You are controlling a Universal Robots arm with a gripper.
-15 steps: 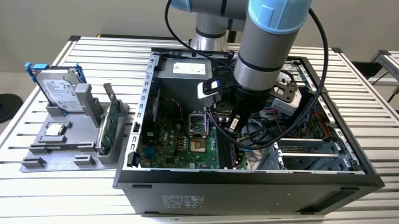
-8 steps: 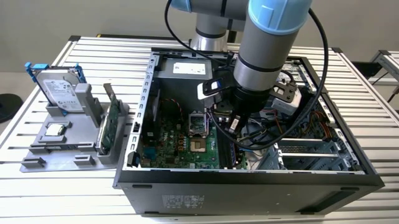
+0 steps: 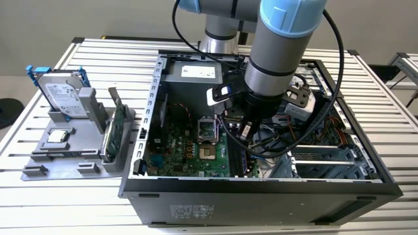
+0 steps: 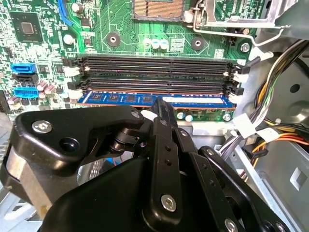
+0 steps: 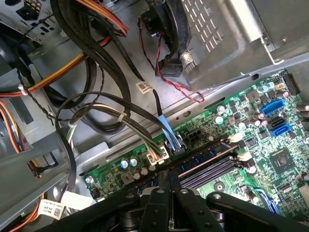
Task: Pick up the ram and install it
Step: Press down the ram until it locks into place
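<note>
Open computer case (image 3: 261, 188) on slatted metal table (image 3: 65, 205), grey wall behind

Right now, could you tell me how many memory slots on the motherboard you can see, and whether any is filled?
4, side by side in the second wrist view. The ram sits in the slot nearest the gripper; the other three slots look empty. The gripper hides part of the ram.

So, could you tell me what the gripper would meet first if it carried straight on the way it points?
Most likely the ram lying in the slot at the motherboard's edge: the gripper points straight at it, though any remaining gap is unclear.
</note>
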